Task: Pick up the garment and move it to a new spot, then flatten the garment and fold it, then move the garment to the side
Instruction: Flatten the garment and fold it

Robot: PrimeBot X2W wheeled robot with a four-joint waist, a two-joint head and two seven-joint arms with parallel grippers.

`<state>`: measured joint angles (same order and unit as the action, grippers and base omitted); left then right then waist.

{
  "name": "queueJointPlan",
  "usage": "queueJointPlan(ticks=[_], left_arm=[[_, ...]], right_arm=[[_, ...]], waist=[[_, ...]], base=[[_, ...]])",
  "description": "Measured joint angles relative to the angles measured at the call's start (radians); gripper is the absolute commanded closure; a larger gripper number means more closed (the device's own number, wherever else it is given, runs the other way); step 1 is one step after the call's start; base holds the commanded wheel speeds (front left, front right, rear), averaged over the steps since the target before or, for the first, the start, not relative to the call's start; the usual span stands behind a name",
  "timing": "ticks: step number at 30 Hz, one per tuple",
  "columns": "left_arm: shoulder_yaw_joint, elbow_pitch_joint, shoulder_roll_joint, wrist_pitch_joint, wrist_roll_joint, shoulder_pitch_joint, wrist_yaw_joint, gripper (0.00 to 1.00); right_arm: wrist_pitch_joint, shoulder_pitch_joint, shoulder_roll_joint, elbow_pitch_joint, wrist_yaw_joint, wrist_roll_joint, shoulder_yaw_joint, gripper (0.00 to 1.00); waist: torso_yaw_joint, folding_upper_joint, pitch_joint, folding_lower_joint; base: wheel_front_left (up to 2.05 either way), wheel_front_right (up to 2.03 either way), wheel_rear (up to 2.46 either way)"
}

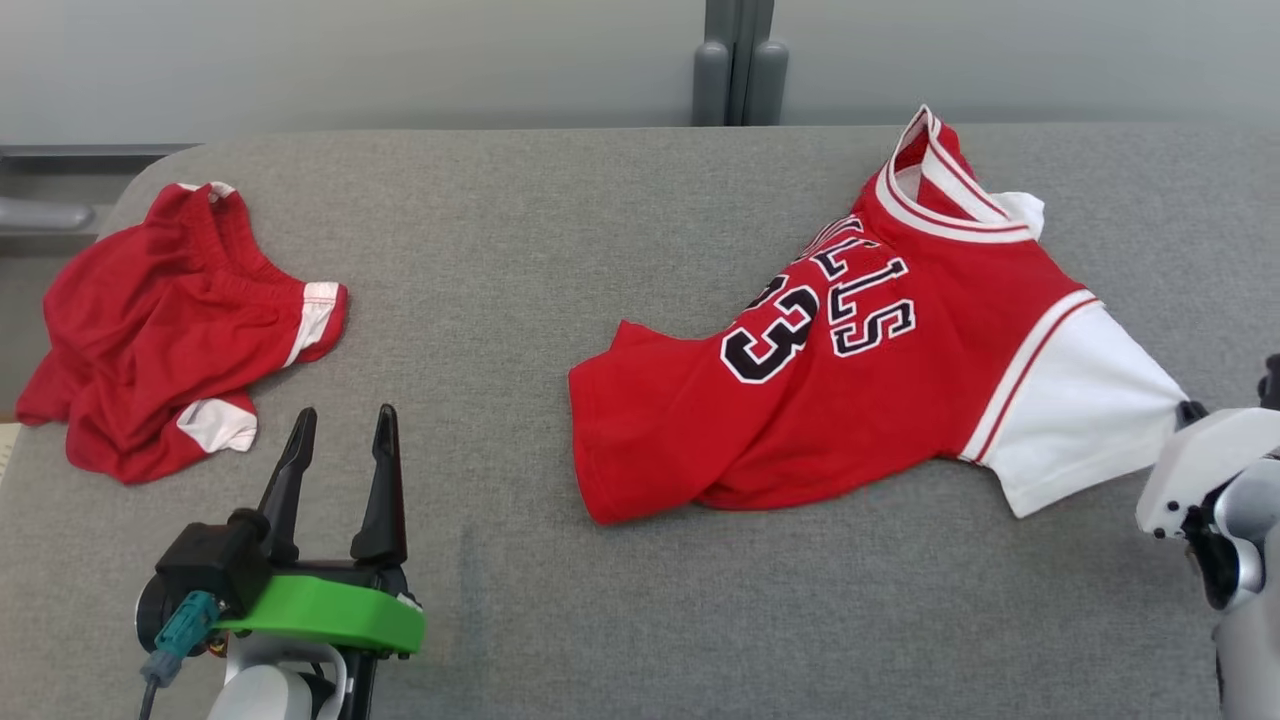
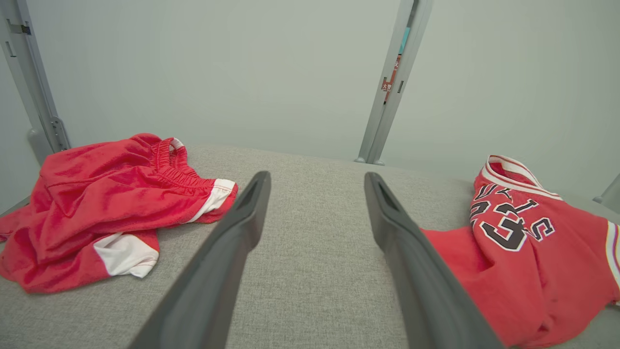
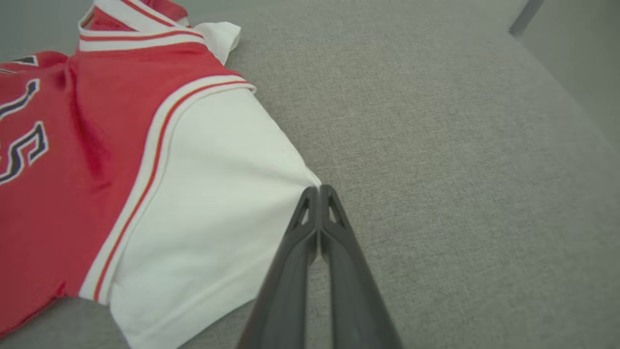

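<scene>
The garment (image 1: pixel 850 390) is a red jersey with white sleeves and black number 23, lying rumpled on the right half of the grey table. My right gripper (image 1: pixel 1190 412) is at its white sleeve (image 1: pixel 1080 410), whose edge is drawn to a point between the fingers. In the right wrist view the gripper (image 3: pixel 318 190) is shut, pinching the sleeve (image 3: pixel 213 203) at its corner. At the lower left my left gripper (image 1: pixel 342 425) stands open and holds nothing, well apart from the jersey. In the left wrist view its tips (image 2: pixel 315 179) frame bare table, the jersey (image 2: pixel 523 261) to their right.
A pair of crumpled red shorts (image 1: pixel 170 320) with white trim lies at the table's left end, also in the left wrist view as shorts (image 2: pixel 101 208). The grey cloth table (image 1: pixel 560 250) meets a pale wall with a grey post (image 1: pixel 738 60) behind.
</scene>
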<state>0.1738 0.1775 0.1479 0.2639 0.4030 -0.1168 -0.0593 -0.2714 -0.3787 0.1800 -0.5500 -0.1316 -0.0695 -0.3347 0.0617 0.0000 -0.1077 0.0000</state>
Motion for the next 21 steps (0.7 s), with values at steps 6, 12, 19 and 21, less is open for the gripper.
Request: queueJointPlan(ticks=[6,12,19,21], left_arm=[[0.006,-0.002,-0.002,0.0,0.002,0.008,0.003,0.0],[0.006,0.0,-0.003,0.0,0.009,0.01,0.003,0.0],[0.013,0.016,-0.001,0.0,0.01,0.02,0.004,0.0],[0.012,0.017,0.0,0.0,0.012,0.035,0.006,0.0]], right_arm=[[-0.053,0.105,-0.028,0.142,0.0,0.017,-0.074,1.0],[-0.061,0.171,-0.081,0.2,0.0,0.009,-0.078,0.0],[0.094,0.232,-0.101,0.273,0.0,0.003,0.04,0.0],[0.16,0.254,-0.104,0.31,0.0,-0.009,0.092,0.0]], waist=[[-0.036,0.0,0.012,0.0],[-0.057,0.0,0.019,0.0],[-0.061,0.0,0.049,0.0],[-0.063,0.0,0.059,0.0]], base=[[0.0,0.0,0.0],[0.0,0.0,0.0],[0.0,0.0,0.0],[0.0,0.0,0.0]])
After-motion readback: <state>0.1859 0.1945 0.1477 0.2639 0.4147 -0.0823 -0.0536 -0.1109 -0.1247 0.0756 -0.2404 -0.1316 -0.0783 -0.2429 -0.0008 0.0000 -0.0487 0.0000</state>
